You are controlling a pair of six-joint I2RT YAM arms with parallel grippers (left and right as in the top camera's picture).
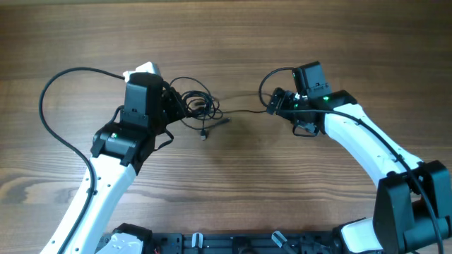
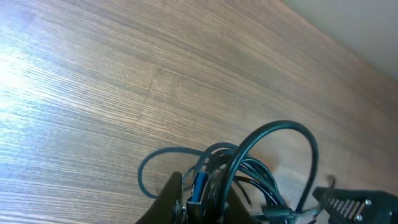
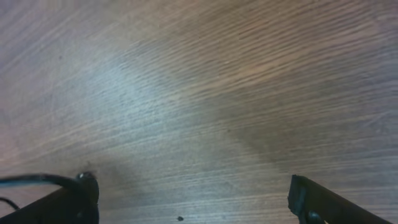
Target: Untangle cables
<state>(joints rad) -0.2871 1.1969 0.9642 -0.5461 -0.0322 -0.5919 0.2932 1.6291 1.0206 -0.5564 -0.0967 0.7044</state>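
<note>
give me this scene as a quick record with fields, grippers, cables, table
surface: wooden table
cables: thin dark cords bunched in a tangle by the left arm
left gripper: shut on the tangle
right gripper: open, nothing between its fingers
single strand: runs from the tangle toward the right gripper
loose plug: hanging in the air from the tangle, apart from both grippers
</note>
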